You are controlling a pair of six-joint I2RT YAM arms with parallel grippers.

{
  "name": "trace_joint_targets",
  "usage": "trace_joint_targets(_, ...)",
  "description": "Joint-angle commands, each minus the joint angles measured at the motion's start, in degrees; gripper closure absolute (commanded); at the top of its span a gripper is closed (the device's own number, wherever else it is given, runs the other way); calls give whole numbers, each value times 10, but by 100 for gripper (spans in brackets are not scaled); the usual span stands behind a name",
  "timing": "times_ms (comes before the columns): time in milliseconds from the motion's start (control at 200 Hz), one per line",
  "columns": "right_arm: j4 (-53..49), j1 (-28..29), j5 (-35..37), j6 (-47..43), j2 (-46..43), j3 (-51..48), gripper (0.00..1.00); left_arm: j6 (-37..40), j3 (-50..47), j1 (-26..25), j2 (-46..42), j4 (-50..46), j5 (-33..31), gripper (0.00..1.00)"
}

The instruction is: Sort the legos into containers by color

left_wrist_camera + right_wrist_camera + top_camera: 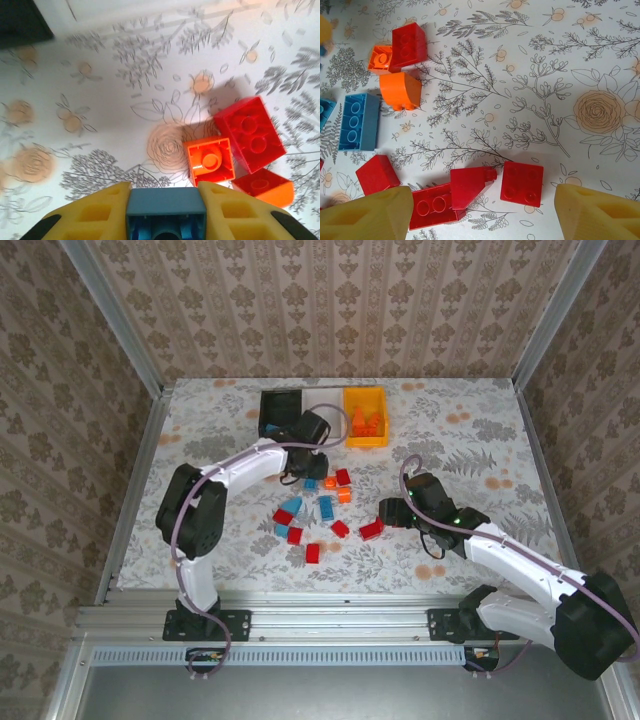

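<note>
Left end effector (165, 206) — snug, blue lego (165, 201)

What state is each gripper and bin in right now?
Left gripper, shut on blue brick.
Right gripper, open, empty, above red bricks.
Orange bin, upright, orange bricks inside.
Black bin, upright, blue brick inside.
White bin, upright, partly behind left arm.
</note>
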Motion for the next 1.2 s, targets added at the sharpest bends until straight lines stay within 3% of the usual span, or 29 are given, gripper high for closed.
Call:
trace_joint_targets(0, 2, -1, 13, -6, 15, 7, 24, 38, 52, 47, -20, -40, -12, 74)
trace_joint_targets(310, 37, -1, -10, -7, 64, 15, 25, 76, 251, 166, 99, -87, 8, 75)
trace_joint_targets(460, 46, 0, -16, -6, 73, 10, 25, 78, 375, 188, 196, -132, 24, 74)
trace_joint_targets(665, 46, -1, -14, -8, 76, 8, 25, 75, 464, 196, 274, -164, 21, 68)
trace_joint_targets(755, 46, -1, -15, -8, 77, 8, 25, 75, 464, 194, 278, -162, 33, 60)
trace_joint_targets(945, 40, 0, -19, -8, 73, 16, 25, 85, 408, 177, 218, -140, 36, 24)
trace_joint_targets(1035, 36, 0, -21, -7, 64, 18, 25, 84, 349, 169, 150, -109, 22, 15)
trace_joint_targets(1195, 27, 0, -16, -3, 49, 17, 25, 57, 194, 142, 18, -62, 32, 9)
